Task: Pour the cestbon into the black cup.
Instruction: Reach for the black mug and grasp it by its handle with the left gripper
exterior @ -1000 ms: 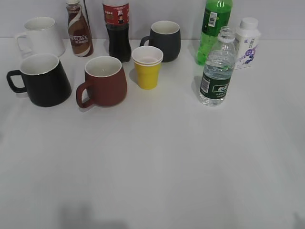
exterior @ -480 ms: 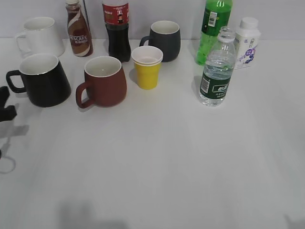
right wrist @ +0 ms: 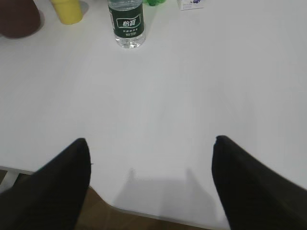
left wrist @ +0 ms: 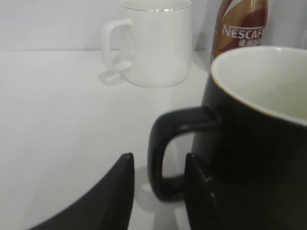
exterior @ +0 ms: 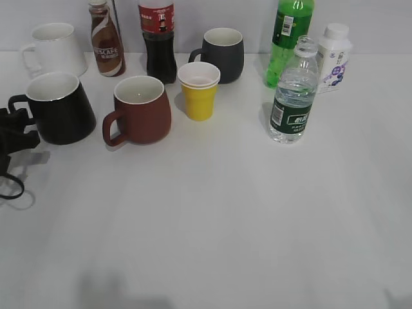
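The cestbon (exterior: 293, 96), a clear capless bottle with a dark green label, stands upright at the right of the table; it also shows at the top of the right wrist view (right wrist: 127, 24). The black cup (exterior: 61, 109) stands at the far left, with its handle pointing left. My left gripper (exterior: 16, 125) is at that handle. In the left wrist view the open jaws (left wrist: 158, 163) sit on either side of the handle of the black cup (left wrist: 259, 143). My right gripper (right wrist: 151, 148) is open and empty over the table's front edge, far from the bottle.
A white mug (exterior: 55, 48), a Nescafe bottle (exterior: 106, 40) and a cola bottle (exterior: 158, 38) stand behind the black cup. A reddish-brown mug (exterior: 141, 109), a yellow cup (exterior: 199, 90) and a dark grey mug (exterior: 222, 55) stand mid-table. A green soda bottle (exterior: 290, 38) and a white milk bottle (exterior: 333, 58) stand behind the cestbon.
My left gripper has come in from the left edge and moved up to the black cup's handle. The bottle and the cups have not moved.
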You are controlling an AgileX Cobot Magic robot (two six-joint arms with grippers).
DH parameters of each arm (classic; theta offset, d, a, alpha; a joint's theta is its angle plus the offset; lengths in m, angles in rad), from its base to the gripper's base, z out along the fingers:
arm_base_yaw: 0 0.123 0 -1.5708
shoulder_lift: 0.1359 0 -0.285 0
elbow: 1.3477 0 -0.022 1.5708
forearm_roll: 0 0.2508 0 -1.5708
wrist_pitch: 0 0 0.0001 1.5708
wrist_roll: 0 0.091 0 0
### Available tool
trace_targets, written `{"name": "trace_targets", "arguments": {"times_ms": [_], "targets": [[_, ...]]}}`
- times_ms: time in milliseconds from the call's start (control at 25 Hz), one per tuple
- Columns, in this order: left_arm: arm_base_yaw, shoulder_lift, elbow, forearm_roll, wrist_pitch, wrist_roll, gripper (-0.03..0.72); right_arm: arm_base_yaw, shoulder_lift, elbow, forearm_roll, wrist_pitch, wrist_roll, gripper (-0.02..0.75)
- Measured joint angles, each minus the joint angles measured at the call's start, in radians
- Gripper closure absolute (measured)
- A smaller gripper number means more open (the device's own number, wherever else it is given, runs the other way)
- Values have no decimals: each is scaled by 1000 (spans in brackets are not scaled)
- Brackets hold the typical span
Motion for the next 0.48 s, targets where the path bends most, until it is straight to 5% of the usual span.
{"name": "trace_targets", "arguments": {"times_ms": [240,480], "targets": [[0,62,-104,4,43,0,435,0,0,0,0,0,-1,148],[2,88,-148,8,43,-9,636,0,0,0,0,0,-1,148]]}}
